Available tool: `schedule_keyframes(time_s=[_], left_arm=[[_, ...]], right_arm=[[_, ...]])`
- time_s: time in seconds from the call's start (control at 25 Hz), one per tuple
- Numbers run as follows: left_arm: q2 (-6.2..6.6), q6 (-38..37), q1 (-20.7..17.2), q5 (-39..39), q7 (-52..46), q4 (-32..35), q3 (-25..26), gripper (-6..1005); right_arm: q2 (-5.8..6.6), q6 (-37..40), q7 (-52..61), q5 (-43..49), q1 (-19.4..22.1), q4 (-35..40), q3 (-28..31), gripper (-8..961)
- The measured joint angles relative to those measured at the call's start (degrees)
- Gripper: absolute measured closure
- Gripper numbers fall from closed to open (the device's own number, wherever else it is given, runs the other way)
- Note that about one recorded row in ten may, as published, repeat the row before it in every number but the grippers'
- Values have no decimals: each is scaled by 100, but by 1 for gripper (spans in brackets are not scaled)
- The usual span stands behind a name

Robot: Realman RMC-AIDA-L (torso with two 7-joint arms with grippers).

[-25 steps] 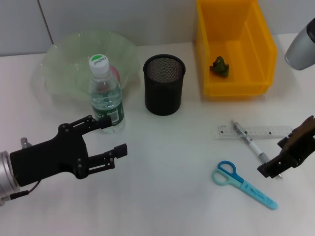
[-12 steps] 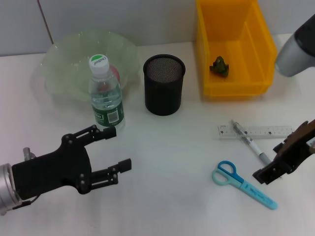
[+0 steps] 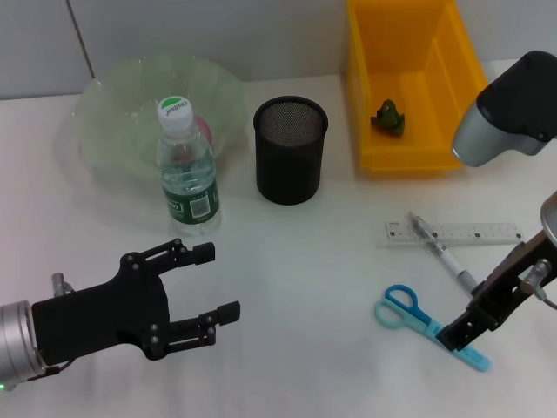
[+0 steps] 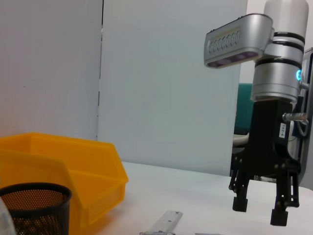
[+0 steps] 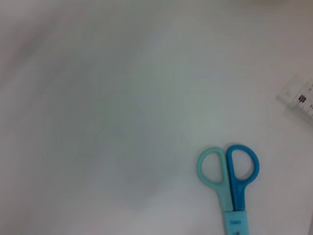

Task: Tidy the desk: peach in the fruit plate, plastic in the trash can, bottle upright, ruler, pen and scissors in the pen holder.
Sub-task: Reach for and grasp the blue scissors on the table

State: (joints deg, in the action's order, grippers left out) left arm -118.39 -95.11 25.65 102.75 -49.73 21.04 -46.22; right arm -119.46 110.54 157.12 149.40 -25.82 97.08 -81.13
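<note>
While the scissors (image 3: 426, 326) lie flat on the desk (image 3: 313, 261), the right gripper (image 3: 463, 331) hangs over their blade end, handles pointing away from it.
Its fingers are spread apart, holding nothing. Ruler (image 3: 452, 233) and pen (image 3: 442, 255) lie crossed just beyond the scissors. The left gripper (image 3: 209, 283), spread and empty, hovers near the upright bottle (image 3: 186, 170).

The right end effector (image 3: 470, 324) covers the middle of the scissors (image 3: 416, 319); the peach (image 3: 200, 131) sits half-hidden behind the bottle (image 3: 186, 165); the ruler (image 5: 302, 97) runs off the right wrist view's edge.
</note>
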Motion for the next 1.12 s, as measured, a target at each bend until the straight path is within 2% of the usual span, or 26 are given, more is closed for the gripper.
schedule_keyframes(time_s=[0.28,0.56,1.12], left_arm=[[-1,19,12,0,3,-12,-96,199],[0,163,66,0,-15,-12,-222,200],[9,249,52,-1,6,23,-220,200]], right_arm=[[27,-340,-166,44,-42,-424,-138,178],[16,-684,-173,556,-68,-626,-592,186],[-7,-1038,-33,554,-122,-981,-871,202]])
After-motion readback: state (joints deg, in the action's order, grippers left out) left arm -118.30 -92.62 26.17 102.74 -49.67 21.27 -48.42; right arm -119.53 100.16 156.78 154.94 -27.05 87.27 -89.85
